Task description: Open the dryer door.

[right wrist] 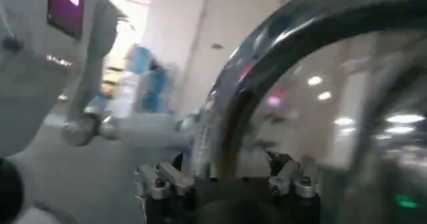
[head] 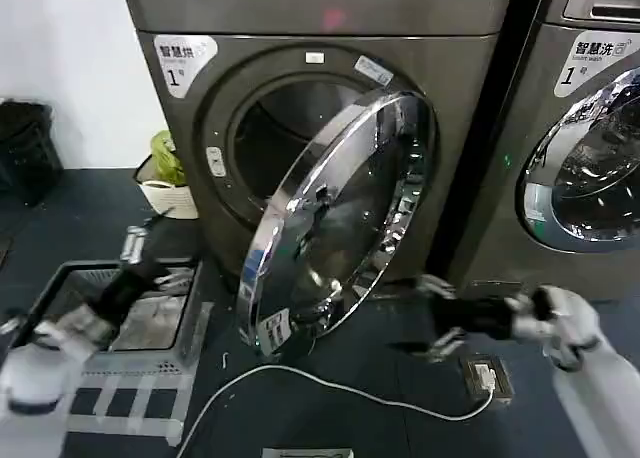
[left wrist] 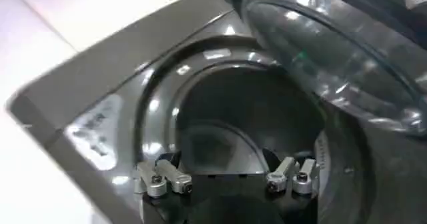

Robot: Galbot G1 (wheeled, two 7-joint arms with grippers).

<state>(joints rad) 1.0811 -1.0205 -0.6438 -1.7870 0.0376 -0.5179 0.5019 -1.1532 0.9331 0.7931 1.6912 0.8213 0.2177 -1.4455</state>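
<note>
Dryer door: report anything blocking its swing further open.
Nothing visible blocks it. The door already hangs wide open off the dryer. The right gripper sits low at its outer edge, the basket and left gripper lie to the other side, and a white cable lies flat on the floor.

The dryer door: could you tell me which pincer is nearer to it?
Right. The right pincer sits just beside the dryer door at its lower edge; the left pincer is farther off, above the basket.

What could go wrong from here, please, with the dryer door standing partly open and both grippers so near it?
1. The right gripper is open beside the dryer door rim; swinging the door wider could knock its fingers.
2. A white cable lies on the floor under the door and could snag.
3. The left gripper, open over the basket, faces the drum opening.
</note>
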